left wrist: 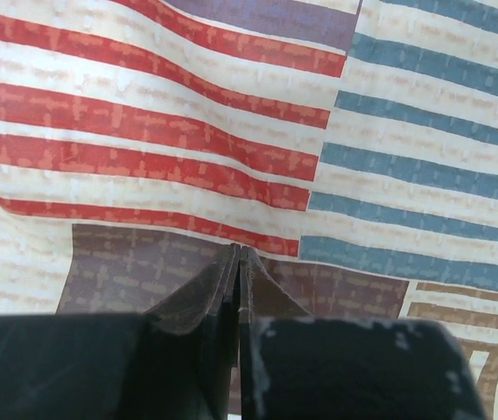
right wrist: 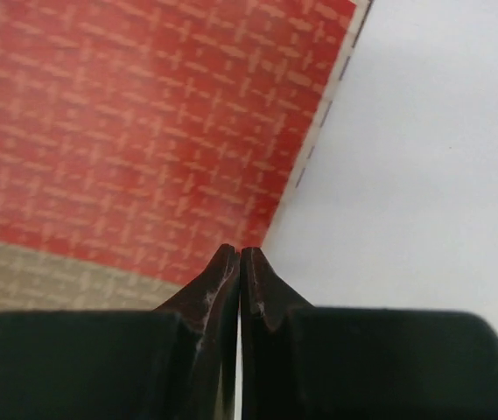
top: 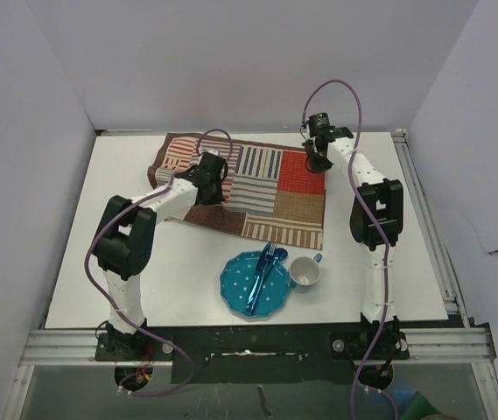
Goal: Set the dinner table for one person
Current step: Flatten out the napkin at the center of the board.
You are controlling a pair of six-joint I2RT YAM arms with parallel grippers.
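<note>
The white dinner table (top: 100,262) carries a striped patchwork cloth mat (top: 270,197) at the back middle, its left end wrinkled. My left gripper (top: 217,185) is shut, its tips (left wrist: 239,249) resting low over the mat's (left wrist: 187,131) red-striped and brown patches. My right gripper (top: 319,162) is shut, its tips (right wrist: 238,251) at the right edge of the mat's red patch (right wrist: 143,114), where it meets the bare table (right wrist: 424,157). No cloth shows between either pair of fingers.
A blue polka-dot plate (top: 235,287) sits near the front middle with blue cutlery (top: 264,267) lying on it. A white cup with a blue handle (top: 305,273) stands just right of the plate. Aluminium rails run along the table's edges (top: 424,210).
</note>
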